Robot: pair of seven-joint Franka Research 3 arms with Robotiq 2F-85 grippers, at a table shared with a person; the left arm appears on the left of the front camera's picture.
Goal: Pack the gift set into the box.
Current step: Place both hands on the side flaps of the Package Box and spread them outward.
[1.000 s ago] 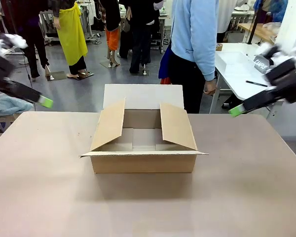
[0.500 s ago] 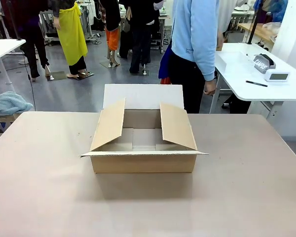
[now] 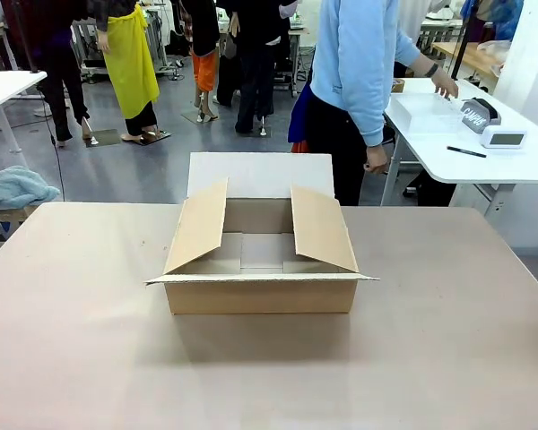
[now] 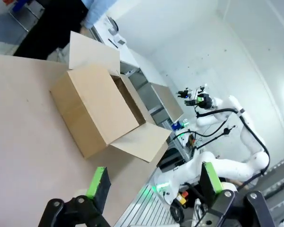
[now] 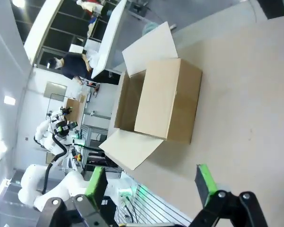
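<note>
Box (image 3: pixel 261 269) sits mid-table (image 3: pixel 448 340), mouth up and interior bare, long axis running left to right, far flap upright, near flap folded toward the robot; left gripper (image 4: pixel 155 177) and right gripper (image 5: pixel 150 178) hang spread and empty, so the set is best lowered level between the slanted side flaps.

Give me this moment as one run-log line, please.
box open, nothing seen inside | left gripper open, aloft | right gripper open, aloft | person's hand over side table
</note>
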